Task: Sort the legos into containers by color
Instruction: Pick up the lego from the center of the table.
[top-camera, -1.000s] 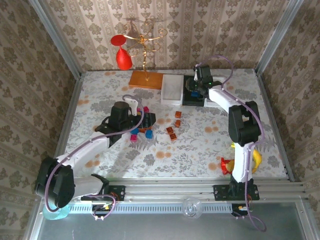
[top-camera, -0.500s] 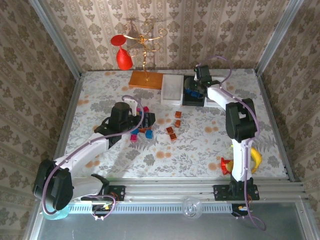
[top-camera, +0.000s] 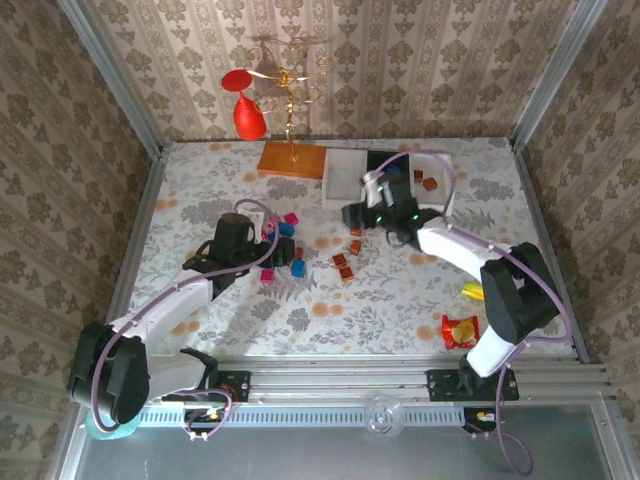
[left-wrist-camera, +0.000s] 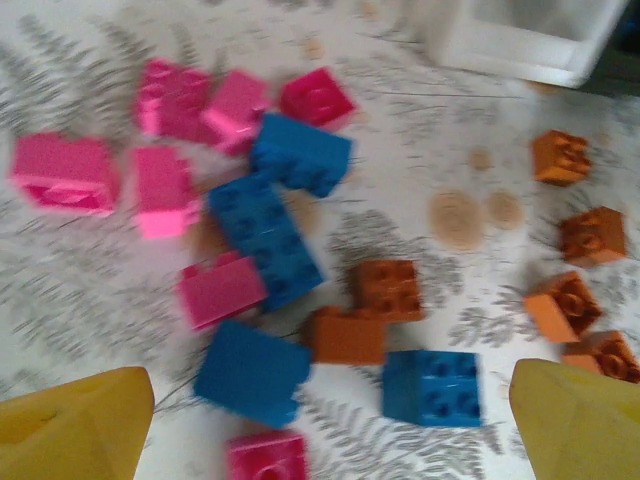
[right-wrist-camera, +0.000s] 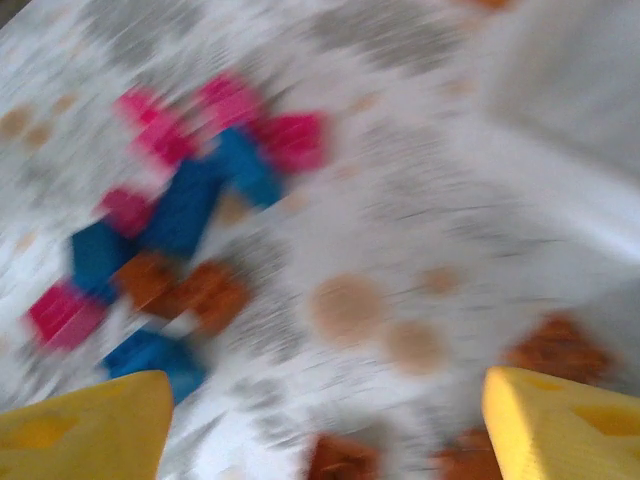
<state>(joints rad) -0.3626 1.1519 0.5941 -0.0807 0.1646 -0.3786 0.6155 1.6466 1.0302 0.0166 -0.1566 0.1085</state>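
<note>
Finding two orange-brown legos (top-camera: 424, 181) in the right white tray (top-camera: 398, 160) at 1 o'clock, left white tray (top-camera: 345, 176) apparently bare, I judge sorting barely begun; my left gripper (left-wrist-camera: 328, 420) and right gripper (right-wrist-camera: 330, 420) hang wide, empty, near the mixed pile (top-camera: 285, 245) at 9 o'clock.

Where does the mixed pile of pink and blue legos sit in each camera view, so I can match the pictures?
Top external: the pile of pink and blue legos lies left of centre.
Left wrist: the pile is centre-left.
Right wrist: the pile is in the left half, blurred.
Shared landmark: the loose orange-brown bricks, right of the pile in every view.
</note>
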